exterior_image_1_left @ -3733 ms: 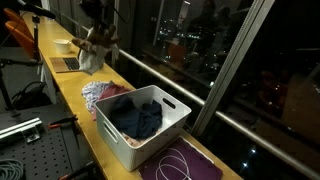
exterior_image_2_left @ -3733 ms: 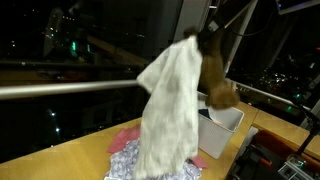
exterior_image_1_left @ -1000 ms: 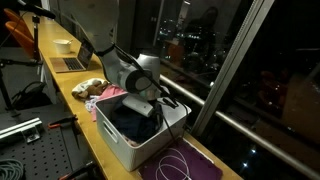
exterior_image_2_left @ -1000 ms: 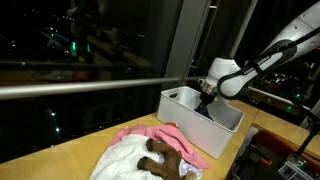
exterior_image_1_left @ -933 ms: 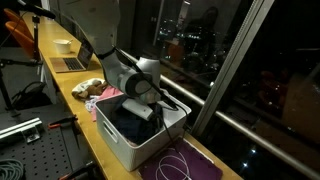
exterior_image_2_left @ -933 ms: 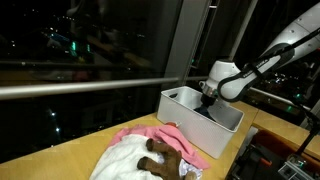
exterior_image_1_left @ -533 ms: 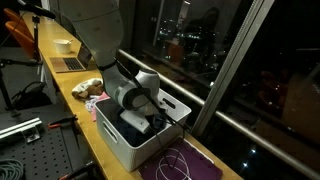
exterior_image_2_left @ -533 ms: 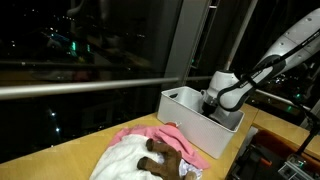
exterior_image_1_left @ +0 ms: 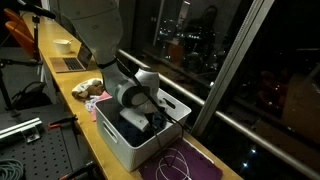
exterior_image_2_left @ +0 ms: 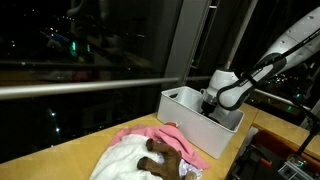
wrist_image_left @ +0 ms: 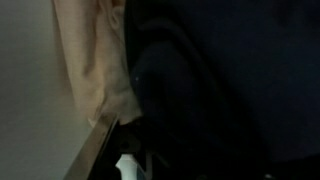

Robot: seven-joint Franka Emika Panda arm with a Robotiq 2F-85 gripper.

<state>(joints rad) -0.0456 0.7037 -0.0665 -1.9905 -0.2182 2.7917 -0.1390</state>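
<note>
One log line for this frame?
gripper: inside white bin | contact: at dark cloth, grip unclear | table: clothes pile beside bin

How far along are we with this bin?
Looks done so far: a white cloth, a pink cloth and a brown plush toy lie on the wooden counter beside the white plastic bin. In hand: the gripper reaches into the bin at the dark blue garment. Left: that garment is not yet out.

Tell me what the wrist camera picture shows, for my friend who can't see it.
A very dark, blurry close-up: dark blue cloth fills most of the picture. A strip of pale peach cloth hangs at the upper left, next to a plain grey surface along the left edge. The bottom is dim, with a pale edge of the gripper slanting up at the left.
</note>
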